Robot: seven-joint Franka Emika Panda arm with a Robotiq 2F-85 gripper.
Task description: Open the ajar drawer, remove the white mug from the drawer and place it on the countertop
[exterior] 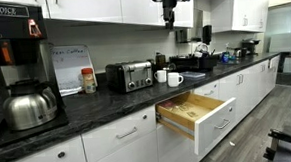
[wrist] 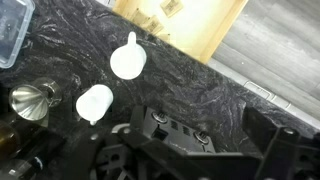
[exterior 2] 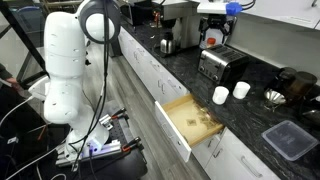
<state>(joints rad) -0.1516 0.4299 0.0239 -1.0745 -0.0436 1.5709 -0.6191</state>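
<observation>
The white mug (wrist: 128, 62) stands upright on the countertop (wrist: 205, 85), handle toward the pulled-out drawer (wrist: 195, 25), and I'm looking straight down on it. Got the arm (exterior 2: 70, 60) up high, gripper (exterior: 169, 22) wide open, empty.

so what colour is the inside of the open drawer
The drawer is pale wood inside, with a white front; it shows best in an exterior view.

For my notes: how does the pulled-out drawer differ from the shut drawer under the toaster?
The open drawer stands pulled out; the shut drawer under the toaster sits flush. The open drawer shows pale wood inside; the shut drawer only its front. Both have white fronts with silver bar handles.
</observation>
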